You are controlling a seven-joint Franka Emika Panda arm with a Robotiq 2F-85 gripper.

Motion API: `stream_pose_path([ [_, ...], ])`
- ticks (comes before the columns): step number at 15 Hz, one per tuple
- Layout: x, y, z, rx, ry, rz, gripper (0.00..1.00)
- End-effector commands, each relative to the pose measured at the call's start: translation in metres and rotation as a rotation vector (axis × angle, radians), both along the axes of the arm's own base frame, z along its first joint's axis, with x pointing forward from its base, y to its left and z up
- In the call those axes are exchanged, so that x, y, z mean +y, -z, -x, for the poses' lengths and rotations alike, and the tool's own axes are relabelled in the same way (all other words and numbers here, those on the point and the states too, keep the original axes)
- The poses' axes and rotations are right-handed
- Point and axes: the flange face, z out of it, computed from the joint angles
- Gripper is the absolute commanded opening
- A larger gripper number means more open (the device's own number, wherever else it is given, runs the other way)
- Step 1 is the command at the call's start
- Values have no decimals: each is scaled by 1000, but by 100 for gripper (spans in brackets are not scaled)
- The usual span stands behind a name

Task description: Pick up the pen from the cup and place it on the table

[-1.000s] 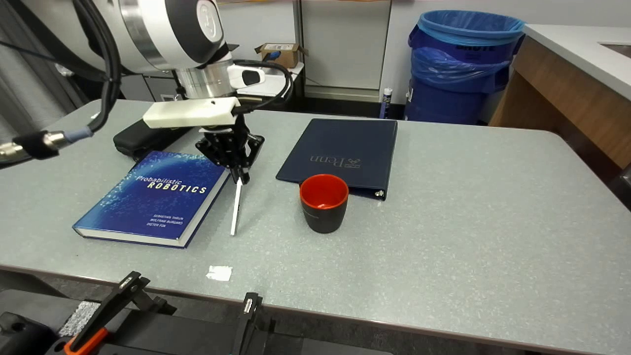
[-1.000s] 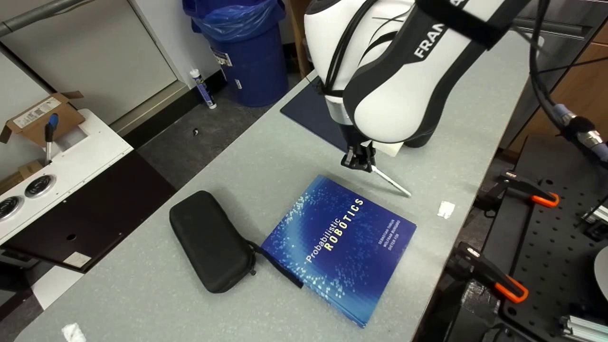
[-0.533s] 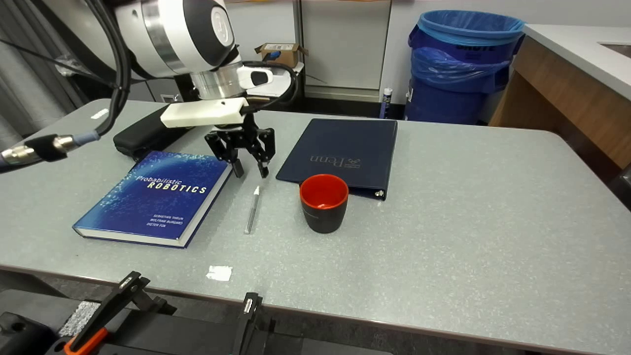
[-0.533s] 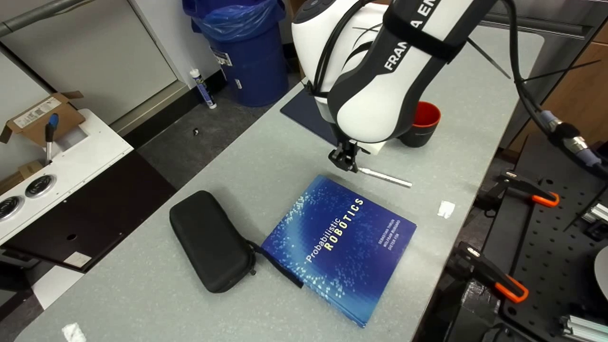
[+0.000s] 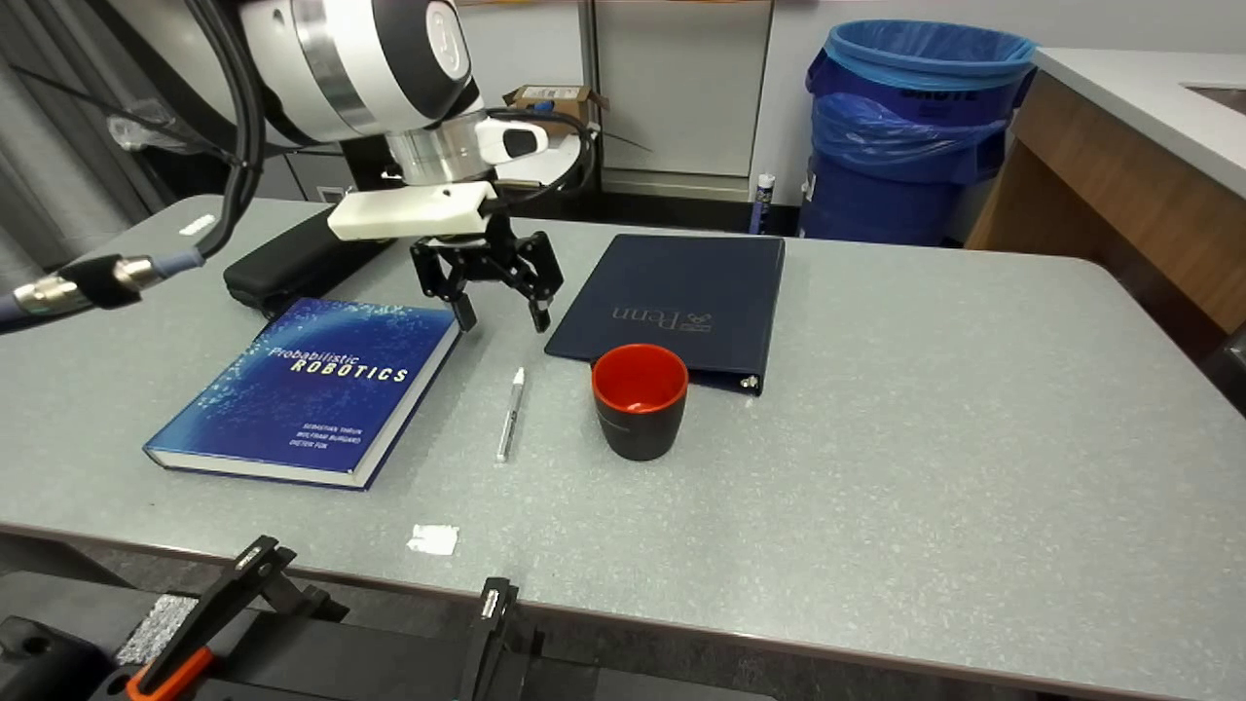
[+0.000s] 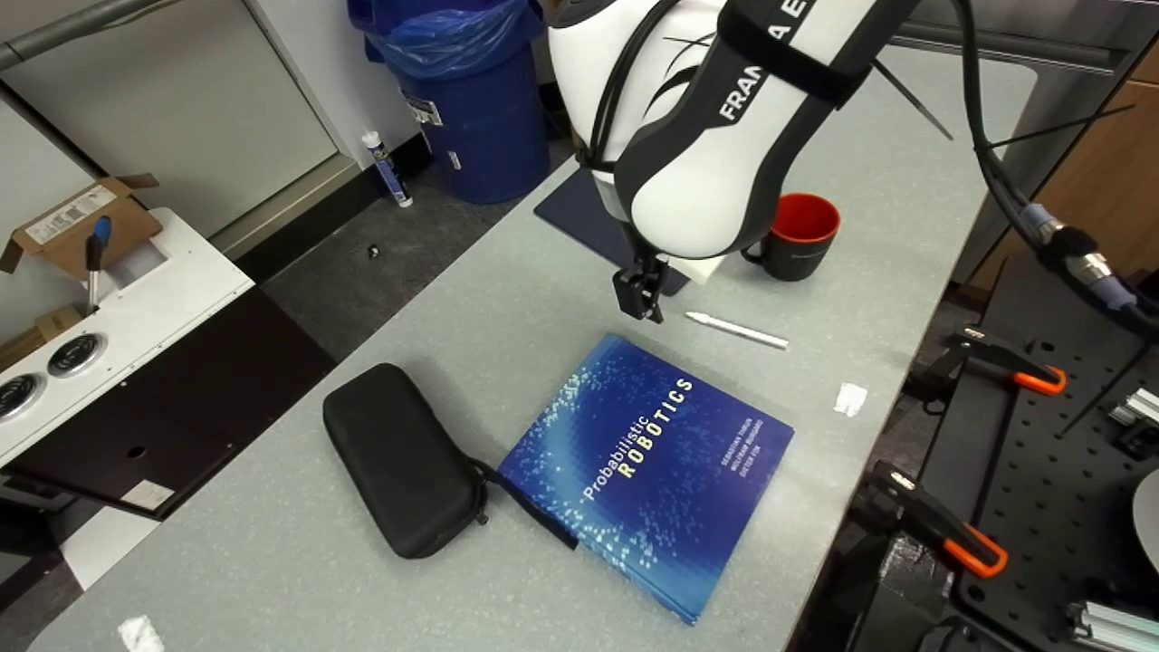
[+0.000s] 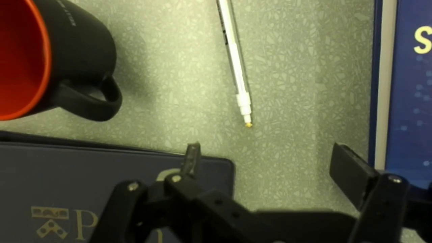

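In an exterior view the white pen (image 5: 512, 417) lies flat on the grey speckled table (image 5: 905, 458), near the red-lined black mug (image 5: 639, 419) at the mug's nine o'clock, and at the three o'clock of the Probabilistic Robotics textbook (image 5: 311, 389); it touches neither, and that strip likely suits it because it can lie there without leaning on anything; the tool (image 5: 503, 319) hangs on its twelve o'clock side, jaws spread wide and holding nothing, presumably to leave it free; the placing looks done; the tapered tip points just past twelve, the long axis running down to just past six; in an exterior view the pen (image 6: 735, 330) aims its tip between nine and ten o'clock, its blunt end between three and four; from it the mug stands toward one, the textbook toward seven, and a black zippered case (image 6: 403, 457) well apart toward eight; in the wrist view the pen runs in from the twelve o'clock edge, far end out of frame, tip just short of six, in line with the gap between the tool's wide-set fingers (image 7: 351, 172); they have only air between them; the mug sits at the frame's ten, a navy Penn binder (image 7: 84, 175) toward eight.
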Motion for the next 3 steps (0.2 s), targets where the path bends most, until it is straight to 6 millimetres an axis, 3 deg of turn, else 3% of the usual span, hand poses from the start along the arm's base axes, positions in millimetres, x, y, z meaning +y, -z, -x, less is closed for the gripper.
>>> stream_pose_path([
  [1,0,0,0,1,0,0,100],
  [3,0,0,0,2,-1,-1,100],
])
